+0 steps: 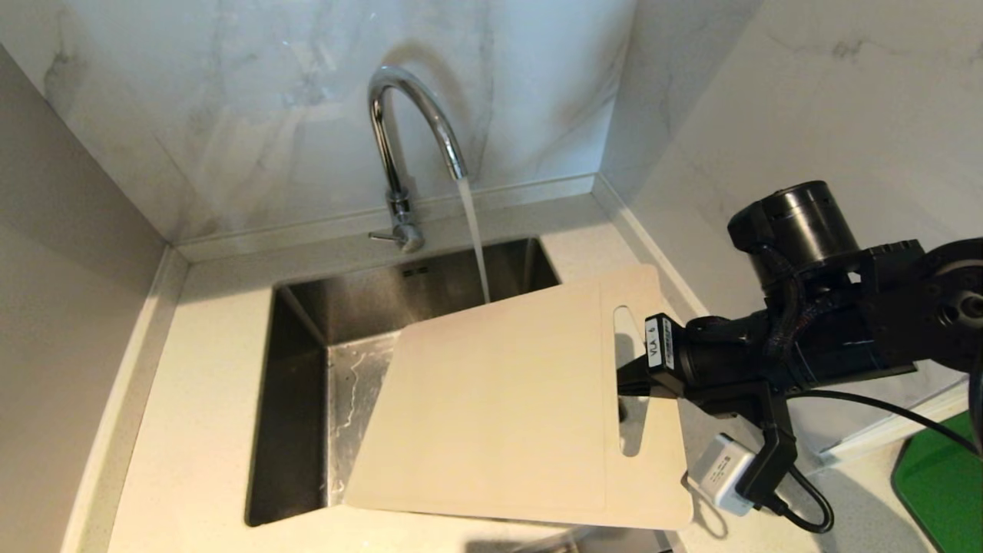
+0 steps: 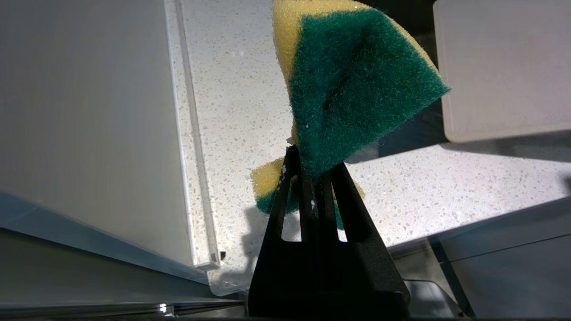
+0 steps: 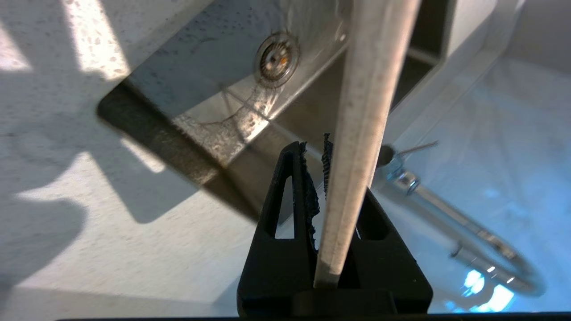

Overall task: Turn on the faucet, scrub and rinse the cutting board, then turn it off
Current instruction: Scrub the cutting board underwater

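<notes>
The chrome faucet [image 1: 399, 153] runs, and its stream [image 1: 476, 246] drops to the far edge of the cutting board [image 1: 507, 407]. The pale beige board hangs tilted over the steel sink [image 1: 307, 338]. My right gripper [image 1: 630, 380] is shut on its handle end beside the slanted cutout. In the right wrist view the board's edge [image 3: 370, 89] sits between the right gripper's [image 3: 319, 156] pads, with the faucet [image 3: 446, 214] beyond. My left gripper [image 2: 312, 165] is outside the head view and is shut on a green-and-yellow sponge [image 2: 357, 80], near a corner of the board [image 2: 504, 67].
Speckled white counter [image 1: 207, 399] surrounds the sink, with marble walls behind and to the right. A bright green flat object [image 1: 941, 476] lies at the right edge. The sink's drain [image 3: 276, 58] shows below the board. A white wall panel [image 2: 89, 125] stands close to the left gripper.
</notes>
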Robot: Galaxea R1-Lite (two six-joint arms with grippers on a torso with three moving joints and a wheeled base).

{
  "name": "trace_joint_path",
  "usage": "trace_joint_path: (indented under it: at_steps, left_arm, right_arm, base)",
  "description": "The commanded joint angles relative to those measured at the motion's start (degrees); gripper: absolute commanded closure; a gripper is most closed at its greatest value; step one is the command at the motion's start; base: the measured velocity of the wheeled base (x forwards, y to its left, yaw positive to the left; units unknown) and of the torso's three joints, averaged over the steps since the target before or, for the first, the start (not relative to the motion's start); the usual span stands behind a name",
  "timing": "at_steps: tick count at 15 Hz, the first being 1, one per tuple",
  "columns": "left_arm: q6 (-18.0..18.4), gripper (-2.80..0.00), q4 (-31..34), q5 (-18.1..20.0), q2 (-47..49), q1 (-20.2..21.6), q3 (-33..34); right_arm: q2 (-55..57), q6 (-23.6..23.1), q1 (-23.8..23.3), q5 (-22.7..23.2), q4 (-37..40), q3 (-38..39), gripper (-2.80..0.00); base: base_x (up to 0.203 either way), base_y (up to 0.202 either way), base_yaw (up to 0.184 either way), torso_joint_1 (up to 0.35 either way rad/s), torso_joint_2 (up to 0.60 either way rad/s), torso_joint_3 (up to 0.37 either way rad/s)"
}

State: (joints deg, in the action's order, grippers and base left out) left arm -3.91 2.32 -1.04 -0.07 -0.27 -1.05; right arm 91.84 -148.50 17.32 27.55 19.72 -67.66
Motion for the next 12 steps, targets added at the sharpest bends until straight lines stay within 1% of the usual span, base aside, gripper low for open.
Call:
trace_joint_path:
  at_steps: [1, 3, 5, 8, 10, 12]
  left_arm:
    - [-0.1, 0.0, 0.1, 0.0, 0.0, 0.0, 0.0]
    - [-0.1, 0.0, 0.0, 0.0, 0.0, 0.0, 0.0]
    - [0.0, 0.0, 0.0, -0.1, 0.0, 0.0, 0.0]
    - [0.0, 0.0, 0.1, 0.0, 0.0, 0.0, 0.0]
    - [-0.1, 0.0, 0.1, -0.1, 0.0, 0.0, 0.0]
    - [0.0, 0.0, 0.0, 0.0, 0.0, 0.0, 0.0]
  right_arm:
    - [1.8, -1.9, -0.5, 0.8, 0.7, -1.4, 0.0]
    - [3.1, -2.5, -0.5, 1.1, 2.1, -3.8, 0.0]
    - [4.4, -4.5, -0.6, 1.9, 4.5, -6.2, 0.0]
    - [4.7, -5.3, -0.7, 2.0, 4.9, -7.3, 0.0]
    - [5.2, -6.5, -1.6, 2.1, 5.2, -8.2, 0.0]
    - [5.8, -7.7, -2.4, 2.0, 8.0, -10.7, 0.0]
  base:
    - [0.0, 0.0, 0.0, 0.0, 0.0, 0.0]
    - [0.0, 0.0, 0.0, 0.0, 0.0, 0.0]
    - [0.0, 0.0, 0.0, 0.0, 0.0, 0.0]
    - [0.0, 0.0, 0.0, 0.0, 0.0, 0.0]
    - [0.0, 0.0, 0.0, 0.0, 0.0, 0.0]
    - [0.0, 0.0, 0.0, 0.0, 0.0, 0.0]
